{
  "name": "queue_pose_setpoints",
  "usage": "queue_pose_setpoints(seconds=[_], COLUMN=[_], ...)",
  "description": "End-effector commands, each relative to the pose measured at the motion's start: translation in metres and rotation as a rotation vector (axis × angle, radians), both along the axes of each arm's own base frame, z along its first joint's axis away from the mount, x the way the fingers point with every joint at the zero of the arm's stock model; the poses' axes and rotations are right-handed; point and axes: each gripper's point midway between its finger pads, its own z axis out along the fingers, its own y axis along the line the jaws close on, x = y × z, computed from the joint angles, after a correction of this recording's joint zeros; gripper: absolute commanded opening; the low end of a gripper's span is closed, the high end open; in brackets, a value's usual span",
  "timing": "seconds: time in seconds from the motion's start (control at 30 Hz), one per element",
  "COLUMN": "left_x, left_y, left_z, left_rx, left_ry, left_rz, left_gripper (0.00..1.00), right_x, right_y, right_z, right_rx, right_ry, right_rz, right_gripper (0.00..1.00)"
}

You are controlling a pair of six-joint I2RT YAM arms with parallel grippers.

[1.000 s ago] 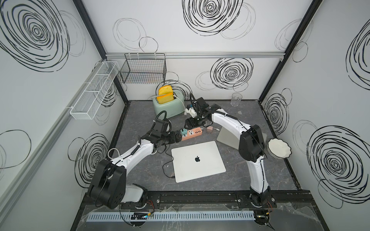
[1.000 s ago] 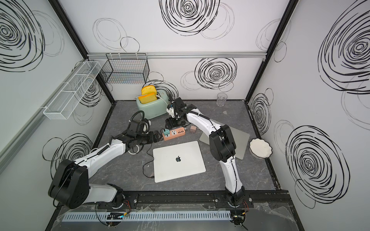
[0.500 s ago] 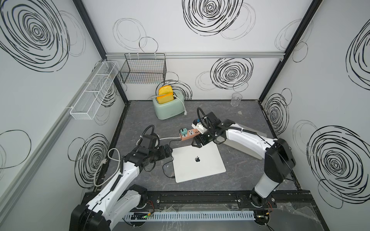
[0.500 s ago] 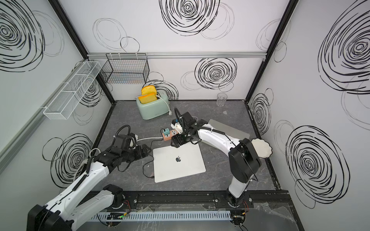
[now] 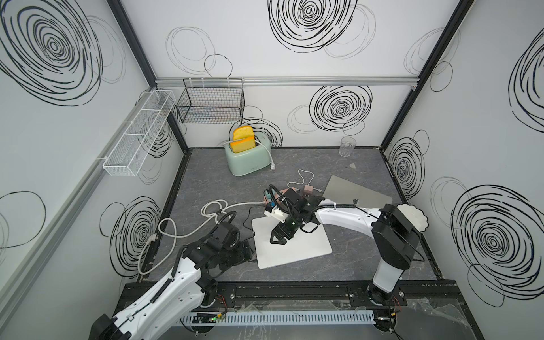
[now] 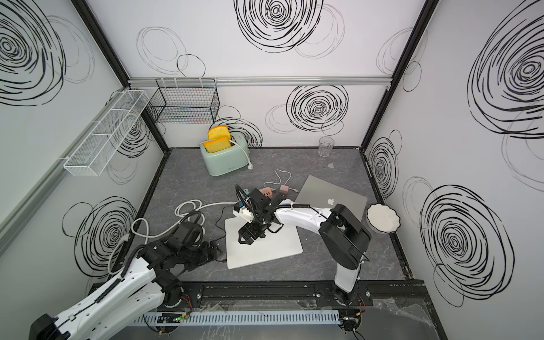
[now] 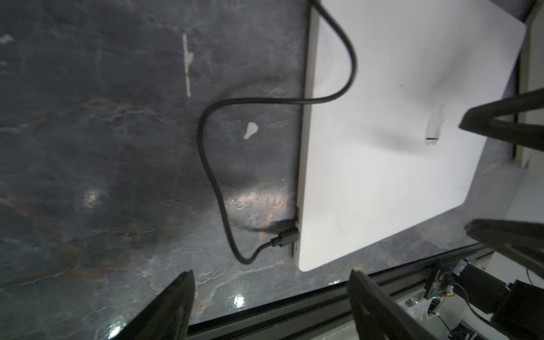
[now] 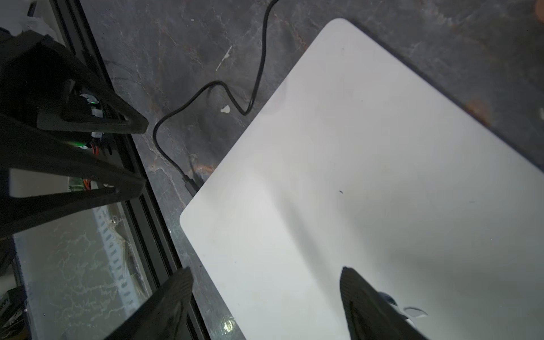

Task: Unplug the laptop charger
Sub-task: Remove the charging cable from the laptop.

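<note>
Grey stone tabletop (image 7: 103, 132), approach step imo: left gripper (image 7: 270, 275) and right gripper (image 8: 265, 270) both gape empty, left needs to line up on the charger plug (image 7: 287, 237) in the white laptop (image 7: 397, 132).

A black charger cable (image 7: 202, 147) is curling across the dark grey, marble-veined bench (image 7: 88, 117) just ahead of the black left fingers (image 7: 164, 309), meeting a plain white laptop (image 7: 382, 162). The black right fingers (image 8: 368, 309) are hanging over it.

Laptops, 2: white laptop (image 5: 306, 247), grey laptop (image 5: 354, 191). Toaster (image 5: 248, 162), 1; toast slices (image 5: 242, 144), 2. Wall baskets, 2: black basket (image 5: 210, 109), white basket (image 5: 138, 138). Glass (image 5: 346, 146), 1. Dish (image 5: 418, 217), 1. Black charger cable (image 7: 284, 238), 1.
</note>
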Motion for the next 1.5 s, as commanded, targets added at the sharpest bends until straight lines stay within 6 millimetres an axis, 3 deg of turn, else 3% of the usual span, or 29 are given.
queue_pose_setpoints(seconds=[0.0,0.23,0.33,0.6,0.83,1.0,1.17,1.4,1.47], left_x=[0.000,0.010,0.018,0.025,0.030,0.030,0.031,0.041,0.042], left_y=[0.002,-0.009,-0.014,-0.014,-0.008,-0.005,-0.003,0.010,0.013], left_z=[-0.004,-0.006,-0.008,-0.014,-0.014,-0.015,-0.015,-0.008,-0.008], left_rx=[0.006,-0.036,-0.047,-0.037,-0.008,0.011,0.020,0.024,0.017], left_ry=[0.016,-0.011,-0.021,-0.016,-0.028,-0.024,-0.029,-0.074,-0.077], left_rz=[0.050,0.028,0.031,0.034,0.049,0.054,0.058,0.144,0.168], left_gripper=[0.85,0.75,0.65,0.51,0.39,0.18,0.15,0.00,0.00], right_x=[0.003,0.003,0.005,0.016,0.014,0.012,0.009,0.006,0.007], right_y=[0.007,0.002,0.000,-0.019,-0.026,-0.027,-0.029,-0.041,-0.044], right_z=[-0.001,-0.016,-0.019,-0.023,-0.024,-0.027,-0.033,-0.048,-0.052], right_rx=[0.021,-0.004,-0.023,-0.095,-0.107,-0.108,-0.119,-0.159,-0.172], right_ry=[-0.036,-0.010,-0.017,-0.086,-0.092,-0.081,-0.064,-0.015,-0.005], right_rz=[0.018,-0.017,-0.020,-0.082,-0.103,-0.101,-0.098,-0.126,-0.131], right_gripper=[0.82,0.82,0.82,0.82,0.82,0.82,0.82,0.82,0.82])
